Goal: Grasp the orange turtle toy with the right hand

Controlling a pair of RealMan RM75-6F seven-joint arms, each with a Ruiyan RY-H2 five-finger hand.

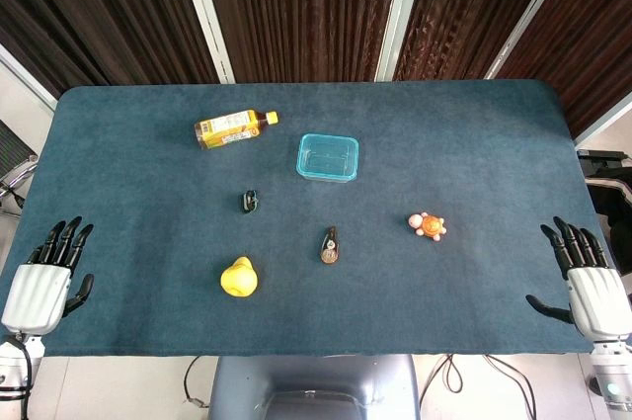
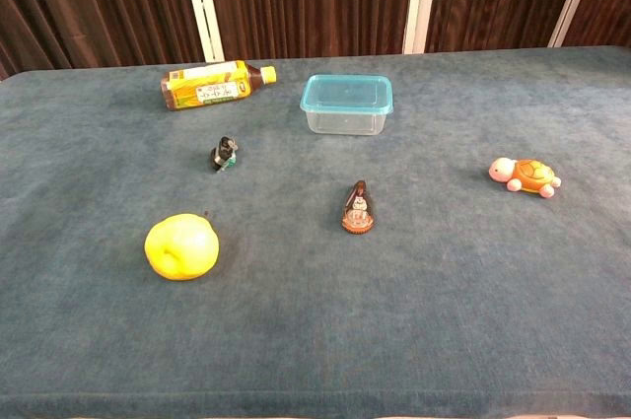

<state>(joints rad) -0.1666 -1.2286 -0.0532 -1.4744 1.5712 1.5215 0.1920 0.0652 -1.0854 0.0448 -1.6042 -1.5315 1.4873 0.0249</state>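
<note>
The orange turtle toy (image 1: 428, 225) (image 2: 525, 175) lies on the blue table cloth, right of centre, its pink head pointing left. My right hand (image 1: 591, 286) hovers at the table's near right corner, well to the right of the turtle and nearer me, fingers spread and holding nothing. At the near left corner my left hand (image 1: 47, 275) is likewise open and empty. The chest view shows neither hand.
A yellow tea bottle (image 1: 233, 128) (image 2: 216, 84) lies on its side at the back left. A clear blue-rimmed box (image 1: 328, 157) (image 2: 346, 104) sits mid-table. Also present are a small dark clip (image 1: 249, 202), a brown toy (image 1: 330, 246) and a yellow pear (image 1: 239, 278).
</note>
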